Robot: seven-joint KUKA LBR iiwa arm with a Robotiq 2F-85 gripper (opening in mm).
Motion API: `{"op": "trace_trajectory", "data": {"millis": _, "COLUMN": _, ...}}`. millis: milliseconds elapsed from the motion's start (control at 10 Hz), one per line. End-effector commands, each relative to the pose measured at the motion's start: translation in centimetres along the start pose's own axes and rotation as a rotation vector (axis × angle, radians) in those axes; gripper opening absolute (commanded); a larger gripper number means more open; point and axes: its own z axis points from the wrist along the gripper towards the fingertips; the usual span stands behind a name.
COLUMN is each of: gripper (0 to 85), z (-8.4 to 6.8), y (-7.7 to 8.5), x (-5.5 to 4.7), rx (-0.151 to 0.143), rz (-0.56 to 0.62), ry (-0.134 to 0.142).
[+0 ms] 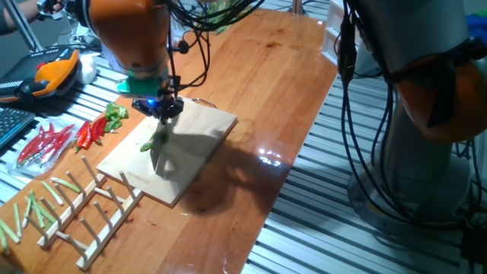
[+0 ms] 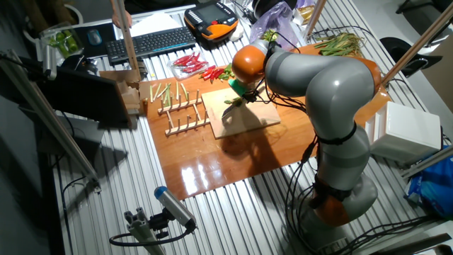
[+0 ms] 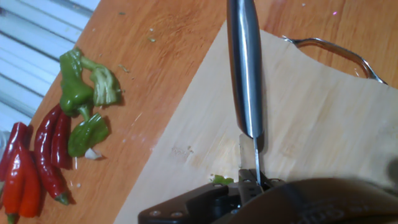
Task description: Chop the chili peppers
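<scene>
My gripper [image 1: 160, 113] is shut on a steel knife [image 1: 156, 156] and holds it blade down over the wooden cutting board [image 1: 190, 152]. A small bright-green chili [image 1: 147, 145] lies on the board right at the blade. In the hand view the knife [image 3: 244, 68] runs up the middle. Only a small green chili bit [image 3: 219, 180] shows beside the blade, at the edge of the gripper [image 3: 255, 186]. In the other fixed view the gripper [image 2: 241, 89] is over the board [image 2: 248, 119]. More green chili pieces [image 3: 81, 93] lie on the table left of the board.
Slender red chilies [image 3: 37, 162] lie beside the green pieces, left of the board. A wooden rack [image 1: 95, 209] with pale-green stalk sticks [image 1: 46, 198] stands in front of the board. A metal loop [image 3: 329, 46] sits at the board's far edge. A keyboard [image 2: 148, 42] is behind.
</scene>
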Motion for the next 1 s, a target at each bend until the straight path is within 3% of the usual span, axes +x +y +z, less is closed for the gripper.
{"op": "trace_trajectory", "data": {"millis": 0, "gripper": 0.0, "z": -0.5, "y": 0.1, "x": -0.2, "rx": 0.007, "rz": -0.013, "ry": 0.010}}
{"op": "trace_trajectory", "data": {"millis": 100, "gripper": 0.0, "z": -1.3, "y": 0.2, "x": -0.8, "rx": 0.016, "rz": -0.030, "ry": 0.044}}
{"op": "trace_trajectory", "data": {"millis": 200, "gripper": 0.0, "z": -2.1, "y": 0.1, "x": -1.2, "rx": 0.026, "rz": -0.046, "ry": 0.049}}
{"op": "trace_trajectory", "data": {"millis": 500, "gripper": 0.0, "z": -2.7, "y": -0.5, "x": -1.4, "rx": 0.041, "rz": -0.027, "ry": -0.001}}
{"op": "trace_trajectory", "data": {"millis": 900, "gripper": 0.0, "z": -2.3, "y": -0.9, "x": -1.1, "rx": 0.043, "rz": 0.004, "ry": -0.016}}
